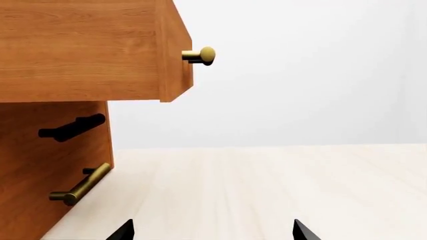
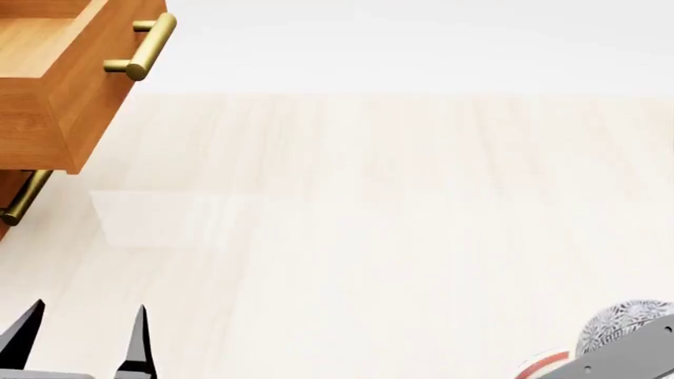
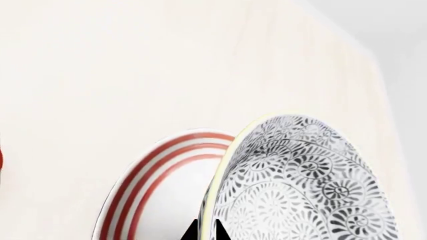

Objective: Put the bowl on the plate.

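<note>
Left wrist view: my left gripper (image 1: 212,231) shows only two black fingertips set well apart w/ nothing between them, so it's open and idle, facing a wooden cabinet (image 1: 53,150) w/ a pulled-out drawer (image 1: 87,50), a brass knob (image 1: 203,55) and a brass bar handle (image 1: 81,185) below; pale wood-grain table (image 1: 280,190) beyond, plain white backdrop behind. Head view: same left gripper sits at the near left corner of the table, empty; the drawer hangs open at the far left corner; the bowl (image 2: 621,325) and a sliver of the plate (image 2: 542,366) peek in at the near right corner, partly behind a grey bit of my right arm. Right wrist view: right gripper (image 3: 203,231) is pinched on the bowl's rim, one fingertip each side, so it's holding the bowl (image 3: 300,185), which overlaps the red-ringed plate (image 3: 167,195); can't tell if it's touching the plate yet or just above it. Risks, imo: a thin rim pinch could let the bowl slip or swing; releasing it tilted could make it tip or roll off the plate; it also looks off-centre towards the plate's rim. Table is bare and smooth otherwise, room is featureless white.
</note>
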You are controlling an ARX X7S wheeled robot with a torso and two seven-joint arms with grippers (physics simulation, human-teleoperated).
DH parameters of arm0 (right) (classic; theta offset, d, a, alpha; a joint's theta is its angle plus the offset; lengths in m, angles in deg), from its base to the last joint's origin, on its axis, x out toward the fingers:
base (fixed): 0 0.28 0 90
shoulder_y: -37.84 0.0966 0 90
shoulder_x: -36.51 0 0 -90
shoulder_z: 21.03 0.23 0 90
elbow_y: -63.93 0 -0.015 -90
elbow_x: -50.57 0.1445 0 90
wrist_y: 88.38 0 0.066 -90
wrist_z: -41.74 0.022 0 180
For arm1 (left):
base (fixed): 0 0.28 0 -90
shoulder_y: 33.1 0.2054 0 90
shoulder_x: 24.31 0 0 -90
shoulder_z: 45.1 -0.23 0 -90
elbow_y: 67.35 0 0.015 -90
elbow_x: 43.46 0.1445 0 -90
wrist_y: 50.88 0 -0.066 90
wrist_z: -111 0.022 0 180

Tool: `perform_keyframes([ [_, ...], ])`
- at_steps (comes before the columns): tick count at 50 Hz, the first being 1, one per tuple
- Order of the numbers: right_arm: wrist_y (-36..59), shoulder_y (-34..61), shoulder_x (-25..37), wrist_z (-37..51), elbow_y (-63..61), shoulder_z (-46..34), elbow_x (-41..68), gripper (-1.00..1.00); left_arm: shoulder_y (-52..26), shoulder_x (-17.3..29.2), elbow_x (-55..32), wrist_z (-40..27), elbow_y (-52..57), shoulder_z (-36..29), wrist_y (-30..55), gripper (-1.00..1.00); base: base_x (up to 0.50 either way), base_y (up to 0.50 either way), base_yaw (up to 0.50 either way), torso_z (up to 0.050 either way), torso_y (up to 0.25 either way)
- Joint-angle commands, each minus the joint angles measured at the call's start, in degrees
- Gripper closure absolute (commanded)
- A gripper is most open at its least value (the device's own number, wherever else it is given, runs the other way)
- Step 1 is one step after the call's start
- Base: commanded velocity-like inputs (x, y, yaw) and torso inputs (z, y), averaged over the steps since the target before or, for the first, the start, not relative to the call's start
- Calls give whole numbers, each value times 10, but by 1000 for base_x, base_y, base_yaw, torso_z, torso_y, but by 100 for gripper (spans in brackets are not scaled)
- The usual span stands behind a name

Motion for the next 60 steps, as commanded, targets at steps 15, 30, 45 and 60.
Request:
perform_keyframes([
  [15, -18, -6, -1, -17, 22, 2, -29, 100, 0, 2, -3, -3, 0, -2, -1, -100, 0, 0, 0, 0, 1],
  [30, -32, -24, -5, -19, 19, -7, -39, 100, 1, 5, -5, -6, 4, -3, 1, -100, 0, 0, 0, 0, 0],
  [45, -49, -40, -15, -30, 33, -13, -54, 100, -1, 4, -6, -6, -3, -5, -5, -100, 0, 0, 0, 0, 1],
  [60, -86, -71, -22, -51, 55, -24, -83, 100, -2, 6, -8, -8, -1, -7, -1, -100, 0, 0, 0, 0, 0],
])
